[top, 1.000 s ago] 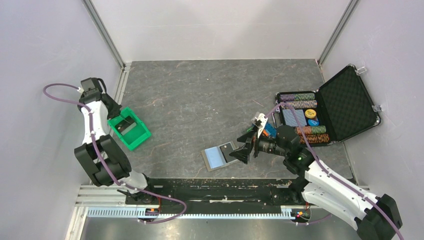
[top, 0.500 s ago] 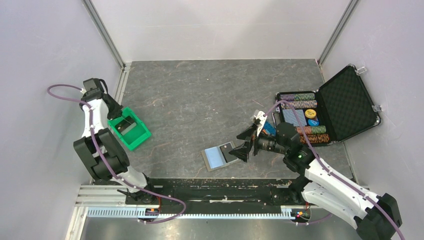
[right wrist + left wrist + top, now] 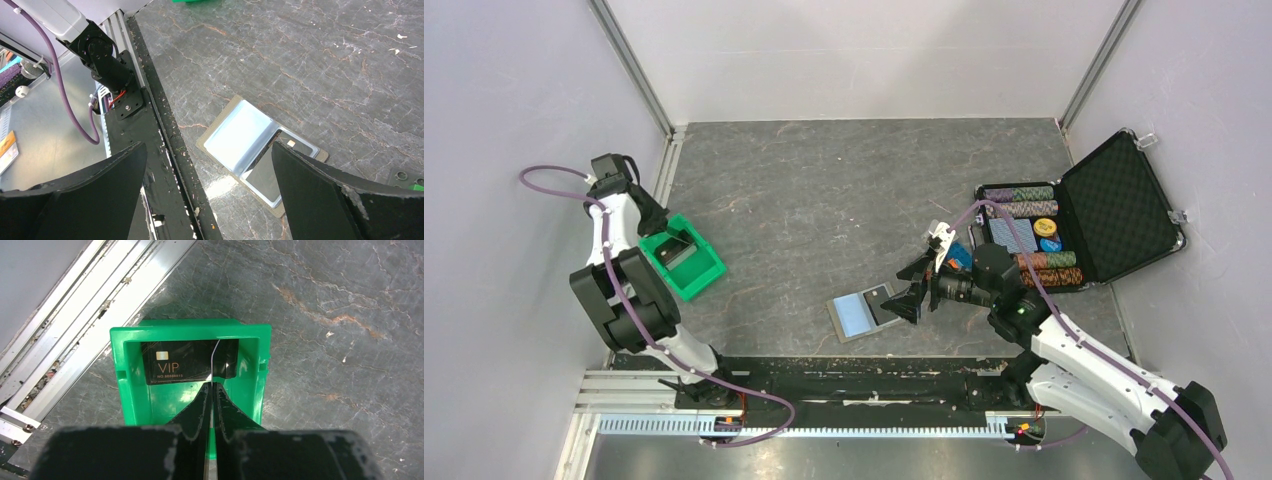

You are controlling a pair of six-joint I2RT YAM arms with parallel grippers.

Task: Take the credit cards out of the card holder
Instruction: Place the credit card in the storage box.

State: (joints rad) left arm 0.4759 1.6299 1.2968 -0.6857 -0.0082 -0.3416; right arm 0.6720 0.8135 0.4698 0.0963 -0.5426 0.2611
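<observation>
The card holder [image 3: 856,318] lies open near the table's front edge, its pale-blue inside [image 3: 235,132] up. One dark credit card [image 3: 272,170] sits in its right pocket. My right gripper [image 3: 910,290] hovers open just over that right half, its jaws [image 3: 208,150] wide apart with nothing between them. At the far left, my left gripper [image 3: 662,228] hangs over the green bin [image 3: 190,326]. Its fingers [image 3: 202,400] are shut on a thin credit card [image 3: 213,357] seen edge-on. A black card marked VIP [image 3: 175,367] lies flat in the bin.
An open black poker-chip case [image 3: 1114,210] with chip rows and a blue deck [image 3: 1012,235] stands at the right. The black rail and arm bases [image 3: 854,375] run along the front. An aluminium frame [image 3: 75,330] borders the bin's left side.
The right gripper has stayed still above the holder. The left arm's elbow has shifted slightly; its gripper stays over the bin with the card.
</observation>
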